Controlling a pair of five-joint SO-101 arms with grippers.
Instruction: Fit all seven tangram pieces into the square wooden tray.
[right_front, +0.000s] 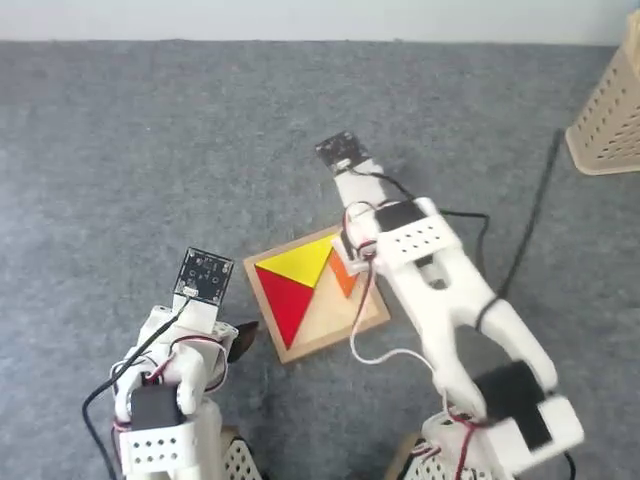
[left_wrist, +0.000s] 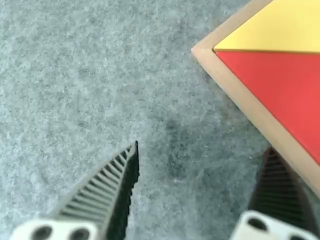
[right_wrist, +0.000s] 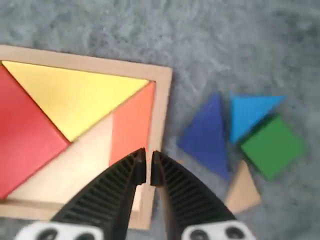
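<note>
- Though it sits askew on the grey worktop, the square wooden tray is already partly filled, near the middle of the scene.
- A yellow triangle lies toward the tray's far side. A red triangle runs along its near-left edge and touches the yellow one. An orange piece lies against the right edge. The tray floor between them is bare wood.
- The right arm's fingers hang over the tray's right edge by the orange piece. They are pressed almost together, with only a sliver between them and nothing held.
- Just beyond that edge, four loose pieces cluster on the worktop. A dark blue triangle lies nearest the tray, with a light blue triangle just beside it. A green square lies against the light blue one, and a small wood-coloured triangle is tucked beside the dark blue and the green.
- The left arm's fingers are spread wide apart and empty, low over the worktop just beside the tray's near-left rim. I cannot tell whether one finger touches the rim.
- A beige perforated basket stands at the far right.
</note>
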